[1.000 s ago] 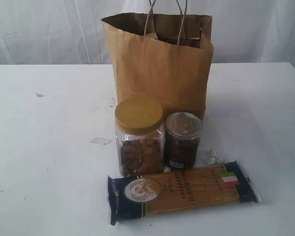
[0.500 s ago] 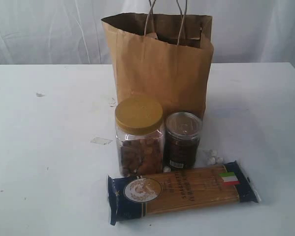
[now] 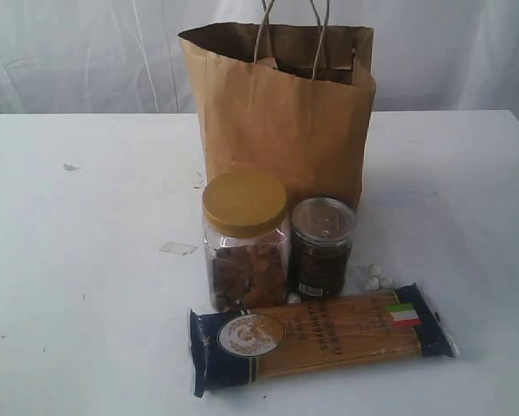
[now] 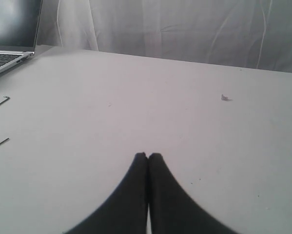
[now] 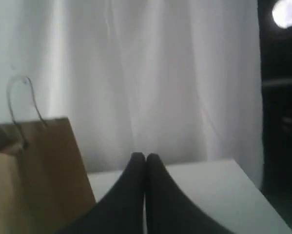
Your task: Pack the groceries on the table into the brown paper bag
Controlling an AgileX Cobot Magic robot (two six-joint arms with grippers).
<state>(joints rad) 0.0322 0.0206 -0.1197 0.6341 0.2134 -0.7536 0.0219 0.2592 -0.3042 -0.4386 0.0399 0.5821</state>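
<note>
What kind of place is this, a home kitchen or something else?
Probably a lab or test room: a plain white table, a white curtain hung behind it, and a laptop at the table's edge.

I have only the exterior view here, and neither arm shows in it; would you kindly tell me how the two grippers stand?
Observer: The left gripper is shut, fingertips pressed together and holding nothing, over a bare stretch of the table.
Operator: Thank you. And the right one?
Observer: The right gripper is shut and empty too; the brown paper bag shows in its camera, untouched.
Operator: Is anything near the left arm that I cannot see?
Observer: Yes, a laptop sits open at the table's edge, well clear of the fingertips.
</note>
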